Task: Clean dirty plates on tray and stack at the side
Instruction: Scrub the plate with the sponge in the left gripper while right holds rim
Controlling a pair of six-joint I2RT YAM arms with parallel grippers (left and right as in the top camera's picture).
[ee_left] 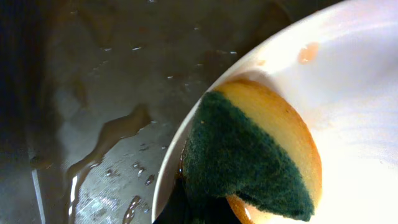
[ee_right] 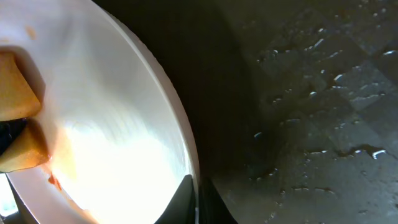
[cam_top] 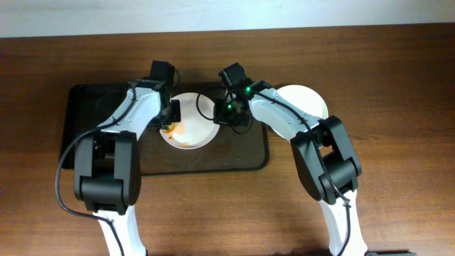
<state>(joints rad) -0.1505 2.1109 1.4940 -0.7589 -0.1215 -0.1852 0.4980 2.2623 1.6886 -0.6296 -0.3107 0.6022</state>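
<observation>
A white plate (cam_top: pixel 190 122) with orange-red smears lies on the dark brown tray (cam_top: pixel 242 153). My left gripper (cam_top: pixel 170 114) is shut on a yellow and green sponge (ee_left: pixel 255 155) pressed on the plate's left side (ee_left: pixel 354 93). My right gripper (cam_top: pixel 229 114) is shut on the plate's right rim (ee_right: pixel 186 155), one finger inside and one outside. The sponge also shows in the right wrist view (ee_right: pixel 18 118). Another white plate (cam_top: pixel 306 99) lies on the table right of the tray, partly under my right arm. A third plate is not in view.
The tray's surface is wet with water drops (ee_left: pixel 106 137) around the plate. The tray's left part (cam_top: pixel 85 114) is bare. The wooden table (cam_top: pixel 398 85) surrounds the tray.
</observation>
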